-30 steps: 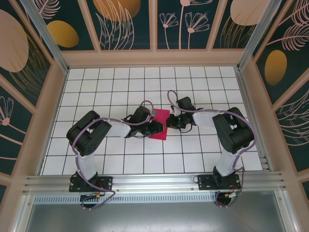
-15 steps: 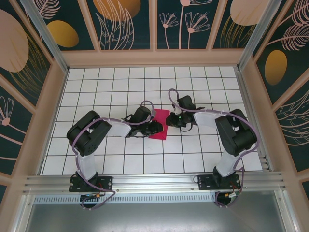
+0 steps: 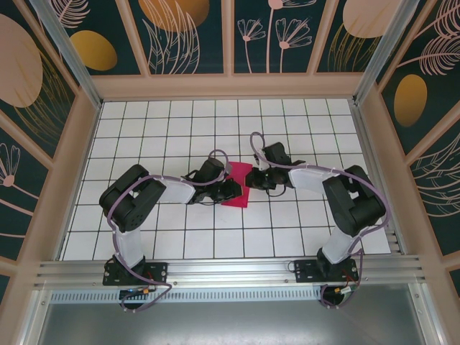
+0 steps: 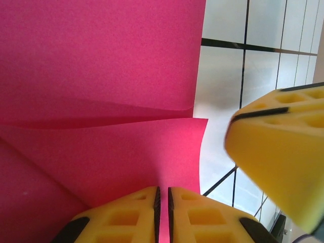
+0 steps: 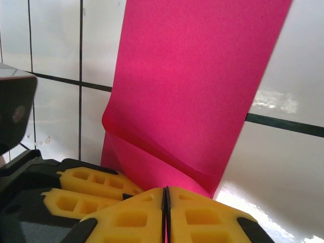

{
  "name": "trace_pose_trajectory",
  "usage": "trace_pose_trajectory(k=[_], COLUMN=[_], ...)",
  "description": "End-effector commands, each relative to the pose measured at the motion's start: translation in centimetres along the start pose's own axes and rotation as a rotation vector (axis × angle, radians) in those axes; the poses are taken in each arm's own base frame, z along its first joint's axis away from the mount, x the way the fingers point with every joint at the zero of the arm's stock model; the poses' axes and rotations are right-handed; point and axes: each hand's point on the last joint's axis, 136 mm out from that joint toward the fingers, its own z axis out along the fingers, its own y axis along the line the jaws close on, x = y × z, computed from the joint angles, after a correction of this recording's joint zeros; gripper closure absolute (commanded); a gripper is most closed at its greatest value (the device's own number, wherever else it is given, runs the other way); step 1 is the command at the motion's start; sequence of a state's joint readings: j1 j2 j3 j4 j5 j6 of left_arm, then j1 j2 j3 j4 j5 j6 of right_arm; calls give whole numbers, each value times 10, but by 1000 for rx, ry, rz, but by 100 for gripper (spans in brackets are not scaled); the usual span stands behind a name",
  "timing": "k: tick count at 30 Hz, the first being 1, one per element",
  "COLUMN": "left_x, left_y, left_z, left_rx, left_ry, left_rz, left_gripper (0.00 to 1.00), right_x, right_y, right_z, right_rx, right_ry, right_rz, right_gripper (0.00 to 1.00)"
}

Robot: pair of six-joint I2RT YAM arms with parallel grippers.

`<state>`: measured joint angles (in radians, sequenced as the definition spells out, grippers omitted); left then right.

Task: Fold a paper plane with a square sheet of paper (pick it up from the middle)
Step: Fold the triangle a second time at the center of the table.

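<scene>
The square sheet of paper point(image 3: 238, 186) is magenta-pink and lies folded into a narrow rectangle on the white grid floor at the middle. My left gripper point(image 3: 231, 189) sits on its left edge. In the left wrist view the left gripper point(image 4: 162, 195) is shut on a raised fold of the paper point(image 4: 101, 71). My right gripper point(image 3: 251, 180) is at the sheet's right edge. In the right wrist view the right gripper point(image 5: 165, 195) is slightly open beside the curled paper point(image 5: 202, 76) at its near corner. The two grippers almost touch.
The white tiled floor point(image 3: 180, 136) is ringed by a low tan wall point(image 3: 230, 86). The other arm's yellow fingers point(image 4: 283, 147) crowd the left wrist view at the right. An aluminium rail point(image 3: 230, 269) runs along the near edge.
The right arm's elbow has swung slightly to the right and its gripper has shifted a little at the paper's right edge. The left arm and the paper stay almost still.
</scene>
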<state>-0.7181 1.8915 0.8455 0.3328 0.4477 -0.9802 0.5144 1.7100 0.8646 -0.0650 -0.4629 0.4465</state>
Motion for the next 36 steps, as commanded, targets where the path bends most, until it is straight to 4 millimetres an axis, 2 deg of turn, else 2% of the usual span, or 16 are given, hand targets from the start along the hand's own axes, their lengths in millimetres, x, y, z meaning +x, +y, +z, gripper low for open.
trace_pose_trajectory(k=[1, 10, 16, 19, 25, 31, 36], left_x=[5, 4, -13, -22, -27, -25, -22], left_y=[33, 21, -14, -21, 2, 24, 44], left_z=[0, -4, -18, -22, -15, -6, -7], left_rx=[-114, -80, -4, -3, -93, -179, -260], left_ry=[1, 0, -54, -94, -112, -94, -97], left_rz=[-60, -50, 17, 41, 21, -10, -40], left_gripper=[84, 84, 81, 81, 84, 85, 87], right_x=[7, 13, 22, 25, 26, 28, 31], right_y=[-1, -15, -34, -40, -41, -44, -51], right_z=[11, 25, 28, 28, 30, 32, 33], right_rx=[-19, 17, 96, 122, 133, 160, 198], right_ry=[36, 69, 99, 107, 112, 125, 131], right_rz=[-5, 2, 8, 7, 4, -7, -10], right_gripper=[89, 90, 90, 91, 91, 91, 92])
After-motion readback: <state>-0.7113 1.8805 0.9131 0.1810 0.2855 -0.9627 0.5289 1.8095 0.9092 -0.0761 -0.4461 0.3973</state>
